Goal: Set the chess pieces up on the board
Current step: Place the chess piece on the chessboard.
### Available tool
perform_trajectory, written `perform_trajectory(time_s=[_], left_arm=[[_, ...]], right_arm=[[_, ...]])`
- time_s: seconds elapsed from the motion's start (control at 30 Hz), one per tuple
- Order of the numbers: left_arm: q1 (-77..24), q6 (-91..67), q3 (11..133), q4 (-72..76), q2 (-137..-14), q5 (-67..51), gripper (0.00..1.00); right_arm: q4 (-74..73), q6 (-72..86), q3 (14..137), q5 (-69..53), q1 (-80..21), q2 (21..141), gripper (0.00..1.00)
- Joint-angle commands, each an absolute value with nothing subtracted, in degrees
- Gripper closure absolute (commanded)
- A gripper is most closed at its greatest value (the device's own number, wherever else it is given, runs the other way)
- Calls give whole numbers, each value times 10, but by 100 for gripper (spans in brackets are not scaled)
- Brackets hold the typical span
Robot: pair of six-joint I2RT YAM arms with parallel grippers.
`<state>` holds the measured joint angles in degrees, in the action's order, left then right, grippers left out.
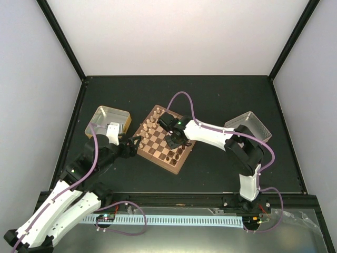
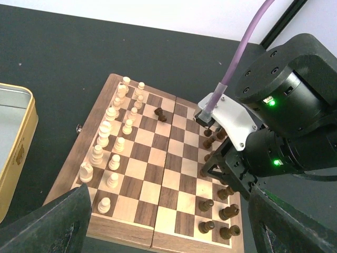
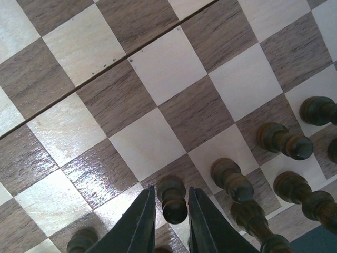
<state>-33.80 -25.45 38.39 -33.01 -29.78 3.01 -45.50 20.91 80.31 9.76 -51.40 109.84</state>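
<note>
Fingers (image 3: 141, 224) of my right gripper (image 3: 171, 192) are hugging a dark pawn (image 3: 174, 203) in its row on the board (image 3: 142, 142), clamped or slack I cannot tell, so I am judging this a placement step, next calling for a straight rise clear, while my left gripper (image 2: 168, 190) is idling spread wide.

Clearance over the board (image 2: 158, 174): the central squares form an open lane, interrupted only by a lone dark piece (image 2: 160, 114) toward the far end. Cream pieces (image 2: 104, 130) crowd two rows along one edge and dark pieces (image 2: 229, 212) the opposite edge. There the right end effector (image 3: 171, 190) and its arm (image 2: 284, 116) block access from above, its fingers straddling a pawn (image 3: 174, 203) hemmed closely by neighbours.
</note>
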Motion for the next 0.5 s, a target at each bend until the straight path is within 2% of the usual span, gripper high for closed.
perform_trajectory(time_s=[0.0,0.23,0.47], left_arm=[[-336,-243,393,-329,-304,34,16],[-336,-243,395,-329,-304,38,16],[-336,-251,404,-329,-277,63,16]], right_arm=[[-462,207,817,93,-512,1087,79],[-455,212,823,97,-512,1069,74],[-384,240,849,152,-509,1068,57]])
